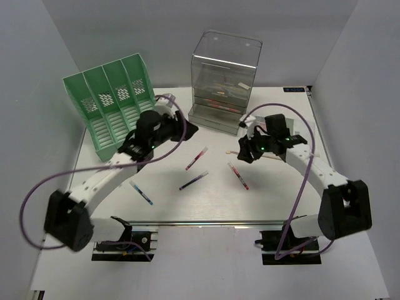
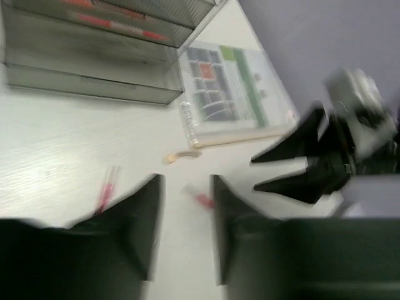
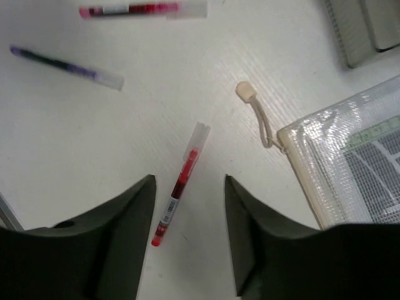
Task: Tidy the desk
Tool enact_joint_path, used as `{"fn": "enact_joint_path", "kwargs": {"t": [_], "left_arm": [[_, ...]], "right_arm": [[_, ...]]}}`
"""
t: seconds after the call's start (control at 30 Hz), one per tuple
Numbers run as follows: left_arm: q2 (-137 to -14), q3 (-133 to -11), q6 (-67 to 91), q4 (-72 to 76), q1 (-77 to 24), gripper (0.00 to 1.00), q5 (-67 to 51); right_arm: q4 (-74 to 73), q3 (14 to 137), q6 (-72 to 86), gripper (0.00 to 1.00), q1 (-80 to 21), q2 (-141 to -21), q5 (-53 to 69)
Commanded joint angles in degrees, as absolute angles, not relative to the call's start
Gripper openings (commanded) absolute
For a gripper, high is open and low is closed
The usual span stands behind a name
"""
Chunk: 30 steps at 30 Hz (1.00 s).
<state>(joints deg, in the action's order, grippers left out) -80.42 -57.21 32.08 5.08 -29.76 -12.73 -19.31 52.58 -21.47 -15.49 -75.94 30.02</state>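
Plainly, the right gripper point(image 3: 188, 179) is released, its jaws spread wide and nothing between the pads; it hangs over the desk point(image 3: 81, 144) with a red pen point(image 3: 179, 187) lying flat directly below the gap, roughly in line with the fingers. Just beside the gripper sit a beige cord pull point(image 3: 247, 92) and the clear mesh pouch point(image 3: 350, 169) it belongs to. Further ahead of the fingertips lie a purple pen point(image 3: 62, 65) and a second red pen point(image 3: 134, 9), well apart from each other.

The left gripper point(image 2: 187, 181) is likewise open and empty, high over the white top; its view is blurred, though something red shows under it. Out behind it, back along that arm, lies a blue pen point(image 1: 140, 192).

The desk itself is rigid and fixed, so I judge it is nothing to take hold of. Its smooth white surface probably lets thin, light pens roll or skid when nudged. Each pen is best pinched across the middle of its barrel, with the fingers squared to it.

The desk spreads under both grippers: flat, white and rectangular, with a silver rail point(image 1: 206, 223) near the arm bases and pale grey walls point(image 1: 37, 75) around it. Beyond the grippers stand a green file rack point(image 1: 109, 103) and a clear drawer box point(image 1: 224, 81).
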Motion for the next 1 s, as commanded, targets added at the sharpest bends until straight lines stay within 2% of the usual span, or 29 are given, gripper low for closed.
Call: {"fn": "enact_joint_path", "kwargs": {"t": [0.0,0.07,0.1,0.2,0.47,0.97], "left_arm": [[-68.5,-51.52,15.05,-8.33,-29.18,0.58,-6.3],[-59.53,-46.18,12.84,-11.77,-29.18,0.68,-0.99],[-56.54,-44.32,12.4,-12.47,-29.18,0.78,3.21],[-47.57,-40.43,11.34,-14.06,-29.79,0.91,13.15],[-42.28,-40.87,9.49,-16.44,-29.79,0.92,19.25],[-41.4,-40.61,8.7,-15.91,-29.79,0.92,17.67]], "right_arm": [[-28.54,57.65,-23.74,0.56,-20.56,-80.32,20.14],[-28.83,58.44,-23.2,0.62,-22.49,-82.86,17.24],[-28.57,59.06,-22.59,0.62,-23.54,-83.66,16.01],[-28.39,60.72,-21.62,0.62,-26.0,-86.3,11.35],[-28.22,60.65,-20.66,0.57,-32.6,-93.77,2.29],[-26.46,55.81,-20.74,0.53,-33.84,-97.03,2.37]]}}
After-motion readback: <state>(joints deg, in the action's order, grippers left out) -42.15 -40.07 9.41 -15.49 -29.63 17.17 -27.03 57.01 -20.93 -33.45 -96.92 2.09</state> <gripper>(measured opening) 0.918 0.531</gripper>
